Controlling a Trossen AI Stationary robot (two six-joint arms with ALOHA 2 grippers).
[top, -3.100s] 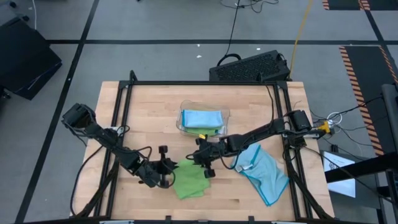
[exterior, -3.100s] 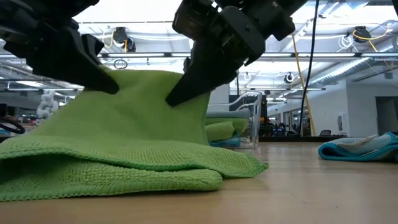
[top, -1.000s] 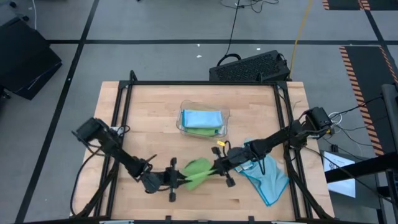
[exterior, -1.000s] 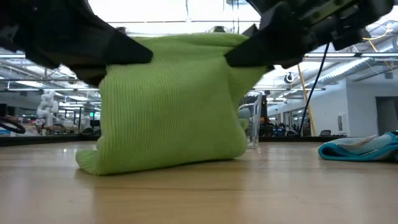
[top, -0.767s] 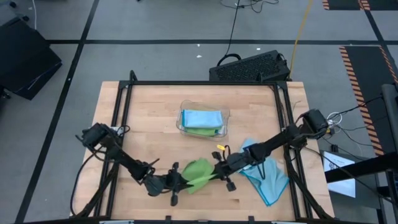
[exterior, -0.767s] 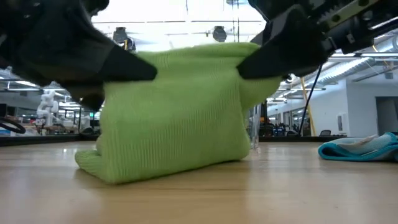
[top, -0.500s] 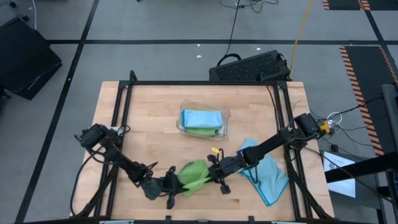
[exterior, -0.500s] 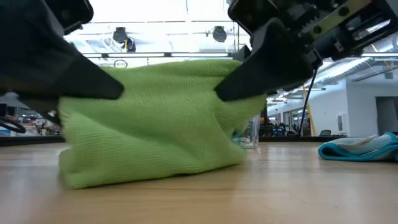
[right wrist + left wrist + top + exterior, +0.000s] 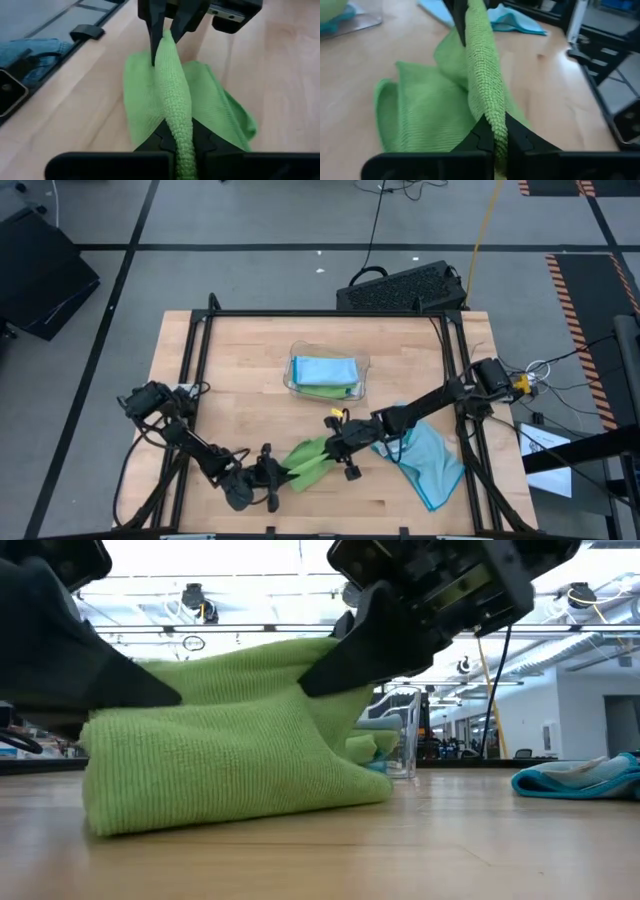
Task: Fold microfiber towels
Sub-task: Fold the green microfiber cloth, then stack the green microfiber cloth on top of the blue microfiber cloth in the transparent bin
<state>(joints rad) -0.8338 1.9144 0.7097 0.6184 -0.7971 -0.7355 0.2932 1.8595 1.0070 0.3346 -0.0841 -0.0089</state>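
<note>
A lime green microfiber towel [image 9: 305,462] is stretched between my two grippers near the table's front edge, and its lower folds rest on the wood [image 9: 230,790]. My left gripper [image 9: 270,477] is shut on its left end. My right gripper [image 9: 333,444] is shut on its right end, which sits higher. A light blue towel [image 9: 428,462] lies crumpled at the right. Folded blue and green towels lie in a clear tray [image 9: 292,385]. My left gripper pinches the towel's raised upper edge at its left end [image 9: 491,116] between its two fingers. It comes from the table's left, slanting slightly down. That edge runs as a ridge to the other gripper, and the cloth below sags onto the table. My right gripper pinches the same raised edge at its right end [image 9: 179,119] between its two fingers. It comes from the table's right, slanting down. This end is held higher than the left one, and the cloth below it spreads onto the table.
The clear tray [image 9: 408,730] stands behind the green towel at mid table. The blue towel [image 9: 585,778] lies near the right frame rail. A black frame [image 9: 195,350] borders the table. Bare wood shows at the far left and the front right.
Both grippers have sunk with the green towel and shifted toward the table's left, the left one lower and rolled. The towel hung tall between them with only its bottom fold on the table. It now lies lower and wider, its left end down near the wood.
</note>
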